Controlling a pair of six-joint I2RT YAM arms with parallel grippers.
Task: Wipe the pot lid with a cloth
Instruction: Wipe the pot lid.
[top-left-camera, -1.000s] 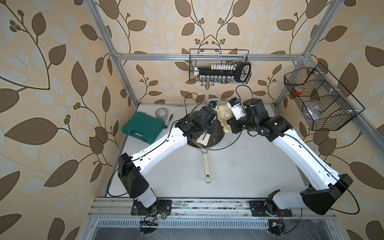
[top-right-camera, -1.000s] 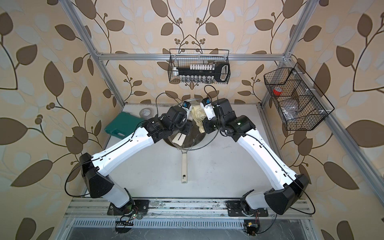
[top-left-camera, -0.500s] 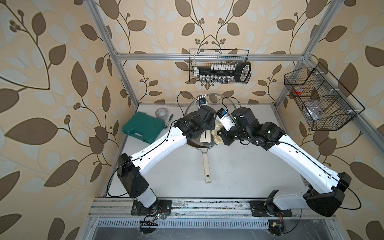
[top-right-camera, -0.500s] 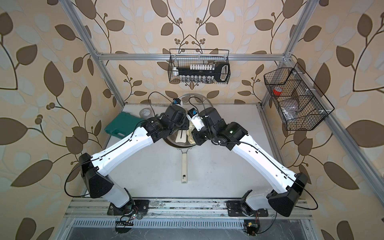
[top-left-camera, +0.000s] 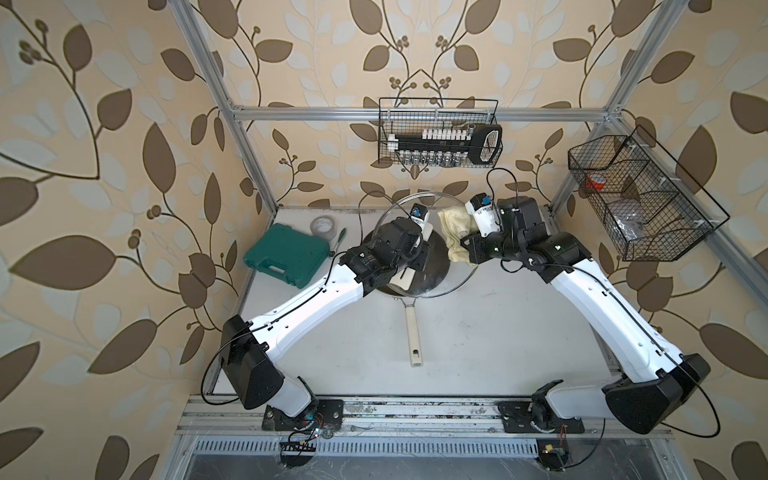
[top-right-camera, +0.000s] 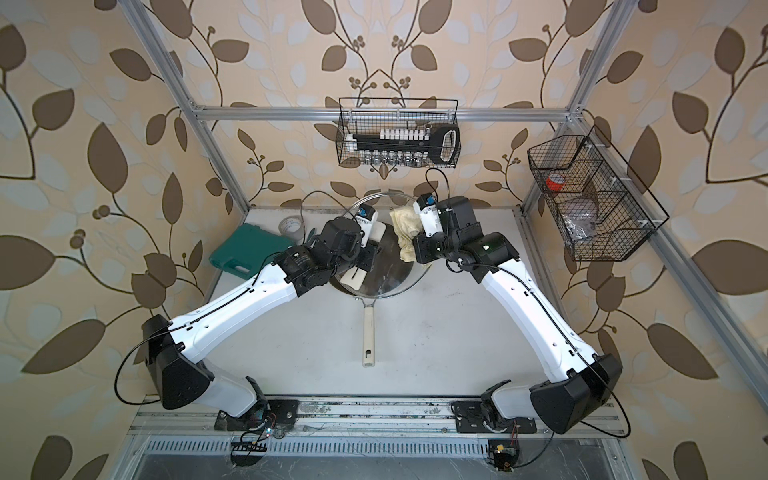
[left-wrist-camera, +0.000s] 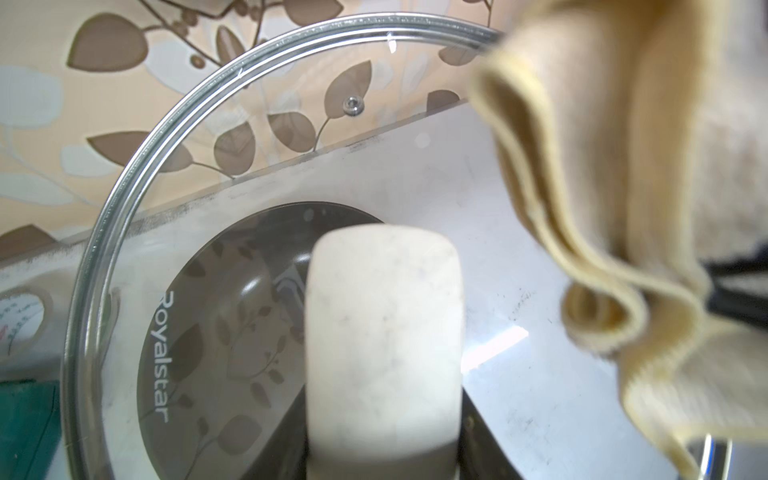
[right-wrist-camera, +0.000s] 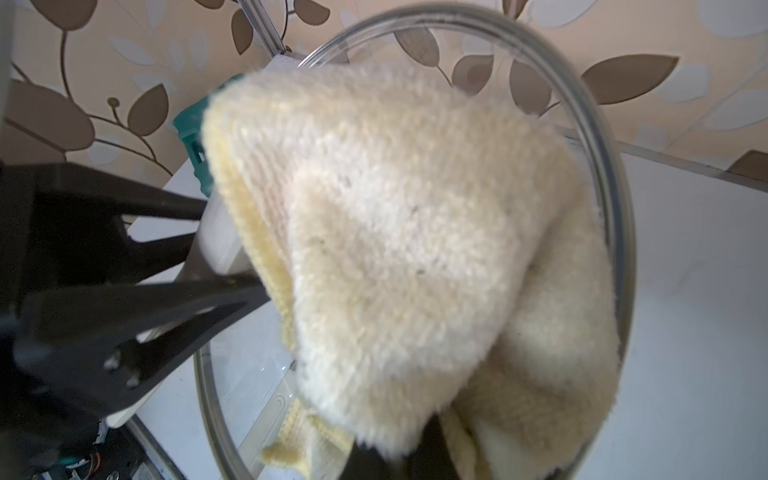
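Left wrist view puts you close over the pot lid. Its cream bar handle fills the middle, and through the glass you see the dark frying pan below. The right wrist view shows the left fingers clamped on that bar handle, one on each side.

In both top views the pot lid is held up off the surface and tilted. It hangs over the frying pan at the far centre, between the two arms. The pan handle points toward the near edge.

Your right fingers are pinched together on the cloth, which bunches around them. In a top view the cloth sits on the far right part of the pot lid, and the left wrist view shows it covering the metal rim there.

To the far left on the surface lie a green case and, just beyond it, a tape roll. One wire basket hangs on the far wall, and a second basket hangs on the right.
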